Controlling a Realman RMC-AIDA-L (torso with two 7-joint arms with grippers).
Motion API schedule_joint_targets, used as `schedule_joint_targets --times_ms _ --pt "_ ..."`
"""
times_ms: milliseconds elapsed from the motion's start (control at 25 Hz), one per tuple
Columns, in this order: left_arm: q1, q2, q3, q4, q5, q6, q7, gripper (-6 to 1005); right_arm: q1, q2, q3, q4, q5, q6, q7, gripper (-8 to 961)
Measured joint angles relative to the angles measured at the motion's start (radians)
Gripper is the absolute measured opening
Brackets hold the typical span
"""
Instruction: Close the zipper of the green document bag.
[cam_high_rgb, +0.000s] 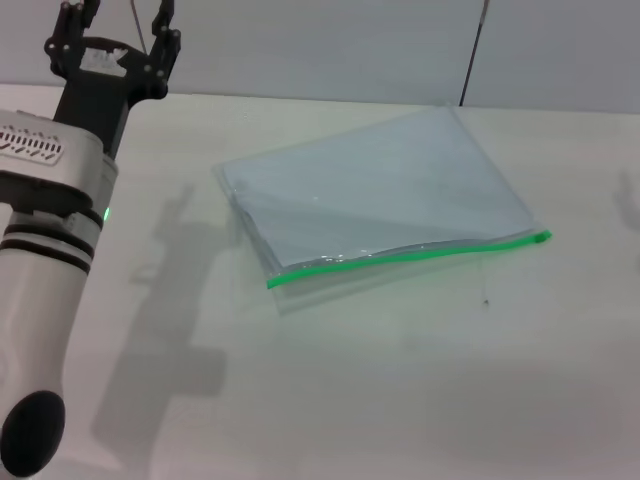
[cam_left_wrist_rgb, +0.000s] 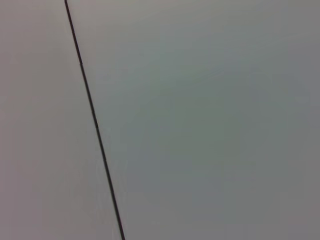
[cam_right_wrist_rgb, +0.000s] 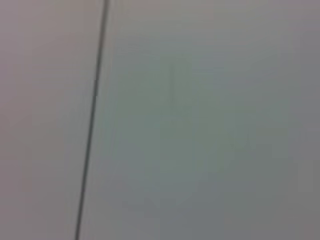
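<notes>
left hand (cam_high_rgb: 115, 25) is waiting raised with fingers spread, grasping nothing | green document bag (cam_high_rgb: 380, 185) is lying flat on table (cam_high_rgb: 400, 400), well off to its right | zipper (cam_high_rgb: 405, 256) is facing the robot, easy to reach | right hand is not showing

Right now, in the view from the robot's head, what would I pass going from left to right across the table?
The robot's left arm, its left end effector raised near the far edge → bare table → the green document bag, lying flat → the right end of the zipper, at the bag's corner.
</notes>
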Motion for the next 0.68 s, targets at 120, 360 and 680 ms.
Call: schedule_joint_targets --times_ms 120,360,680 --pt "-0.006 0.000 0.007 -0.006 -0.006 0.003 -0.002 712 0.009 -0.002 -0.026 0.036 0.025 -0.016 0.001 699" --pt "-0.020 0.000 0.010 -0.028 -0.009 0.004 -0.003 710 0.041 -0.004 -0.063 0.054 0.029 0.013 0.000 699" --pt "-0.044 -0.003 0.024 -0.057 -0.031 0.007 -0.006 707 0.053 -0.005 -0.067 0.072 0.032 0.014 0.000 699"
